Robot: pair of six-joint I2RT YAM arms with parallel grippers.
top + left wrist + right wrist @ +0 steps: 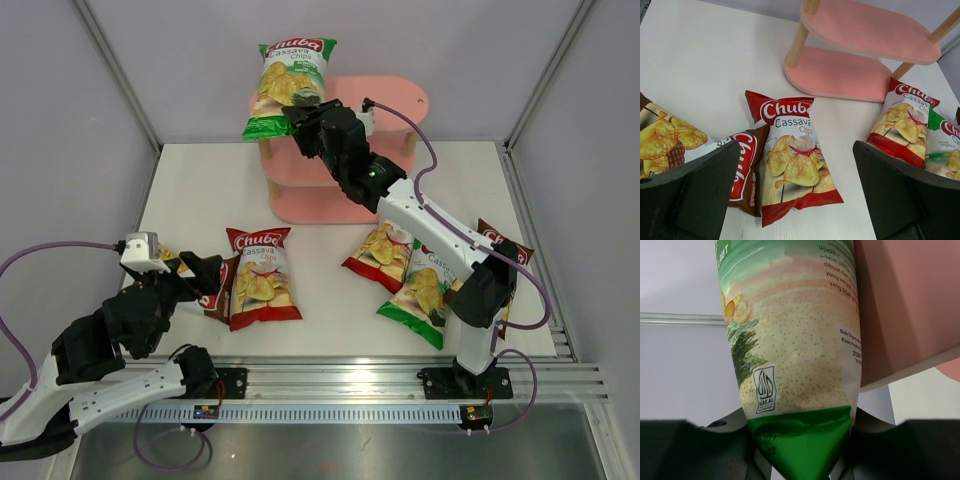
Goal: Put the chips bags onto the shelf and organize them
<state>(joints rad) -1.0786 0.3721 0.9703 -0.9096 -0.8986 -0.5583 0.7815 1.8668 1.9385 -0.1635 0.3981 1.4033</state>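
**Q:** So, where is the bag you are working on?

**Me:** My right claw [303,116] is opening around the bottom seam of 1 green bag [292,80]. The bag is upright at the left end of the pink shelf [395,95], level with the top board. My right wrist view shows the bag's back just beside that board's edge. I cannot tell whether they touch.

**Q:** Why hold it by the seam?

**Me:** I judge the flat crimp gives a firm pinch without crushing chips. It should also let the bag stand with its label facing out.

**Q:** And the other claw?

**Me:** My left claw [195,280] is spread wide and holds nothing. It hovers high over the table [200,185], above a brown bag [216,293] whose edge touches a red bag [262,280].

**Q:** How much room is there?

**Me:** The 2 boards in my left wrist view carry nothing, so there is plenty. The top board's rounded left end is the edge to watch, since a bag set too far out could tip off. A second red bag [378,255], a second green bag [420,295] and a second brown bag [510,245] lie near my right arm, the red one right up against the shelf's base.
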